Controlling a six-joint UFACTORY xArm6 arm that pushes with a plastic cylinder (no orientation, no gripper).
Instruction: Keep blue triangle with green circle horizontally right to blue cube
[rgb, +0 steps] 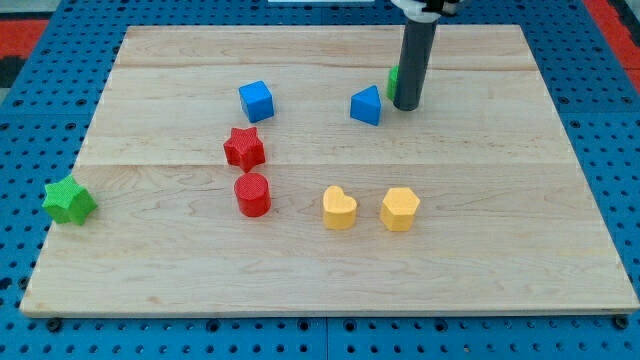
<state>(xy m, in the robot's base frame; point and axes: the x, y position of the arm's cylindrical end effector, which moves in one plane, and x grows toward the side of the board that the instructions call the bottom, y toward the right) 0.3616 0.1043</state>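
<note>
No pincer here, nothing held: my tip (406, 105) sits just right of blue triangle (367, 105), hiding most of green circle (393, 77), probably touching. Blue cube (256, 101) is well left, roughly level. Risk: an off-centre push splits the pair.

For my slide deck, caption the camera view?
My tip hides the green circle, right of the blue triangle and blue cube.

light: bright and even, we see no dark spots | shadows: small and soft under each block | glare: faint shine on the wooden board (480, 250) | focus: sharp, only a little grainy
</note>
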